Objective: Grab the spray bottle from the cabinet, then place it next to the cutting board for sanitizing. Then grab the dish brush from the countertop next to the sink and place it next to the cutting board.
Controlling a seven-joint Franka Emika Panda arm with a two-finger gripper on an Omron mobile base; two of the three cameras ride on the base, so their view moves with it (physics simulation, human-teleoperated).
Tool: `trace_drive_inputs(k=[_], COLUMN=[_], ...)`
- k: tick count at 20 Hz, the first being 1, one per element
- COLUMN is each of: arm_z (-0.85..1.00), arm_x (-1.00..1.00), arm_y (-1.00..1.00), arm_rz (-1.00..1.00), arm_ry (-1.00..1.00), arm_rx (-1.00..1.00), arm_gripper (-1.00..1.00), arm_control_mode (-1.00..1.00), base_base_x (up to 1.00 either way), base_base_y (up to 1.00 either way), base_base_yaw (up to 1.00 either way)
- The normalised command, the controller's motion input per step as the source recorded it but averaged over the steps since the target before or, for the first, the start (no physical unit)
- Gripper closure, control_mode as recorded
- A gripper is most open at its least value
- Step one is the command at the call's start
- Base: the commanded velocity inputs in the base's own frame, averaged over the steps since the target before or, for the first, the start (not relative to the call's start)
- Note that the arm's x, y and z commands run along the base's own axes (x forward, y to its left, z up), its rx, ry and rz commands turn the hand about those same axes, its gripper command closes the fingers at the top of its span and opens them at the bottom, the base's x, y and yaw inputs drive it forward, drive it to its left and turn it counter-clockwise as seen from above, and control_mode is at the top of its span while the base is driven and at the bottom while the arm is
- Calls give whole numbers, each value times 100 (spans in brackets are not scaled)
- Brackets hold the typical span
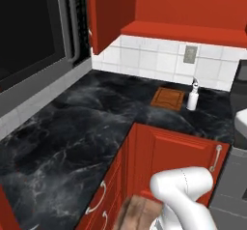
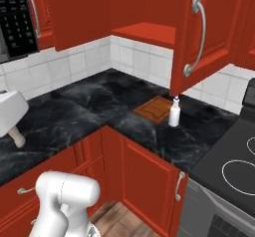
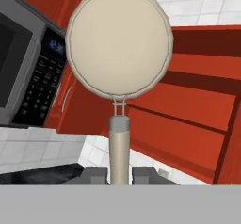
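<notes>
In the hand view my gripper [image 3: 120, 173] is shut on the grey-beige handle of the dish brush [image 3: 118, 44], whose round cream head stands up in front of the camera. The white spray bottle [image 1: 193, 96] [image 2: 174, 112] stands upright on the black countertop [image 1: 72, 127] [image 2: 99, 101], close beside the right side of the brown cutting board [image 1: 168, 98] [image 2: 155, 109]. Above them the red cabinet [image 1: 183, 33] [image 2: 144, 32] is open, its shelf bare. The sink is out of view.
The open cabinet door [image 2: 199, 32] hangs out over the spray bottle and board. A microwave [image 3: 28, 72] [image 2: 17, 17] sits at the left. A stove top [image 2: 234, 166] adjoins the counter on the right. Red base cabinets [image 1: 169, 151] front the corner.
</notes>
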Motion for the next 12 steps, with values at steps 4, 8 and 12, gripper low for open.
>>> trace_drive_inputs(k=[4, 8, 12], arm_z=[0, 0, 0], arm_x=[0, 0, 0], arm_y=[0, 0, 0], arm_rz=[0, 0, 0], arm_ry=[0, 0, 0], arm_rx=[0, 0, 0], arm_gripper=[100, 100, 100], arm_control_mode=[100, 100, 100], base_base_x=[70, 93, 100], base_base_y=[-33, -19, 0], base_base_yaw=[14, 16, 11])
